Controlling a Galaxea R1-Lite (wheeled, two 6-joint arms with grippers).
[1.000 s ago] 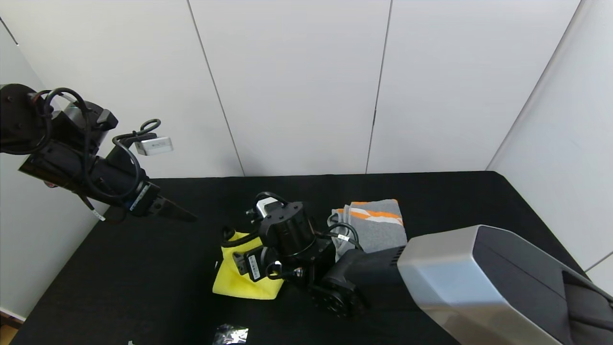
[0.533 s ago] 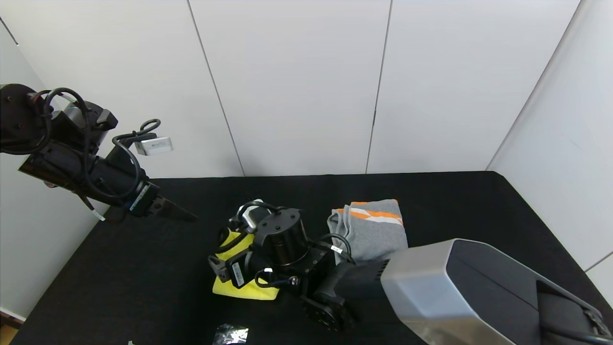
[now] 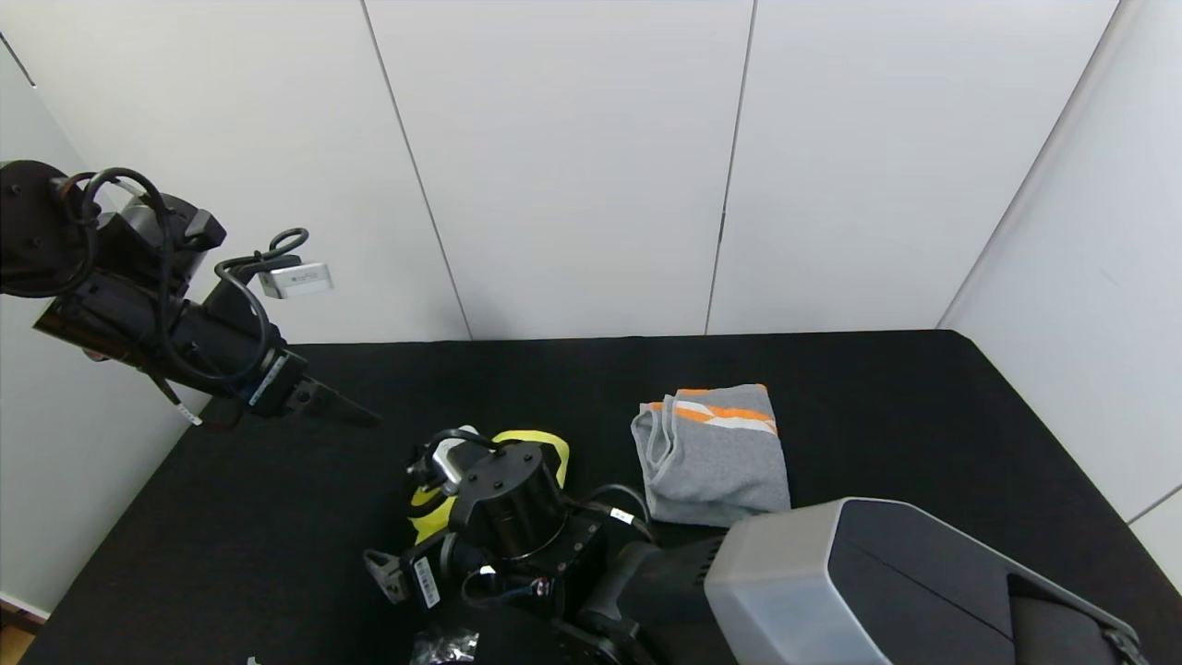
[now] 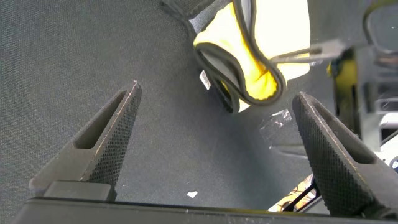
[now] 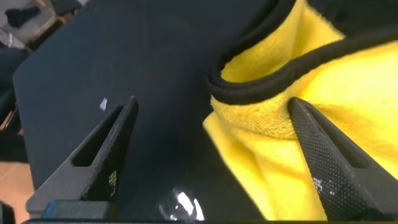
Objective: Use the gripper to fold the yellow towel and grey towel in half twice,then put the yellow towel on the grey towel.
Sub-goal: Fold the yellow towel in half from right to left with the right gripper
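The yellow towel (image 3: pixel 534 445) lies bunched left of the table's middle, mostly hidden under my right wrist (image 3: pixel 508 503). Its black-bound edge (image 5: pixel 261 90) curls up in the right wrist view. My right gripper (image 5: pixel 212 102) is open and low at that edge: one finger stands by the plush yellow cloth (image 5: pixel 348 118), the other over bare table. The grey towel (image 3: pixel 716 457) lies folded to the right, orange and white stripes at its far end, nothing touching it. My left gripper (image 3: pixel 355 414) hangs open above the table's far left, empty; the yellow towel (image 4: pixel 273 37) shows beyond it in its wrist view.
The table (image 3: pixel 877 406) is covered in black cloth, with white walls behind and to the right. A crumpled scrap of clear plastic (image 3: pixel 443 644) lies near the front edge, close to my right gripper, and the same plastic scrap (image 5: pixel 180 205) shows in the right wrist view.
My right arm has drawn back toward the front left, uncovering the grey towel and the yellow towel's far edge. The left arm has stayed put.
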